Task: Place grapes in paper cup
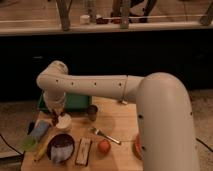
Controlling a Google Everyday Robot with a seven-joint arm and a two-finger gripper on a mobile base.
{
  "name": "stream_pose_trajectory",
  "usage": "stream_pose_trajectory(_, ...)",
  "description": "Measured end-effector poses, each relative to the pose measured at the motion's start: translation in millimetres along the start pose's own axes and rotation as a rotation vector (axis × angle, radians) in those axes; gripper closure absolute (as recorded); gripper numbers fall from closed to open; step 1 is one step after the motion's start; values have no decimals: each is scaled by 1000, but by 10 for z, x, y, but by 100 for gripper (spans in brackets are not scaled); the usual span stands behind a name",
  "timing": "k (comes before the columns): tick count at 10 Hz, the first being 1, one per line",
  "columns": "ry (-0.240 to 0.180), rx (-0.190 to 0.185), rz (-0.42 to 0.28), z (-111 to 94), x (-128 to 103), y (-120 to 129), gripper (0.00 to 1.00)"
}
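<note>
The paper cup (64, 123) is a small white round cup standing on the left part of the wooden table (120, 125). My gripper (57, 115) hangs at the end of the white arm (95, 87), just above and to the left of the cup, at its rim. The grapes show between the gripper's fingers; the gripper's end covers the spot over the cup.
A dark grey metal cup (92, 112) stands right of the paper cup. A fork (105, 135), an orange-red fruit (103, 146), a dark bowl (61, 147), a dark bar (83, 151) and a blue object (40, 131) lie in front. A green tray (76, 101) is behind.
</note>
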Motion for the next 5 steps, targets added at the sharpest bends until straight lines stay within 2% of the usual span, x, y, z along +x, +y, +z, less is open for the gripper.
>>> stream_pose_trajectory(2, 15, 6, -5, -64, -59, 24, 100)
stream_pose_trajectory(5, 14, 17, -22, -139, -131, 72, 100)
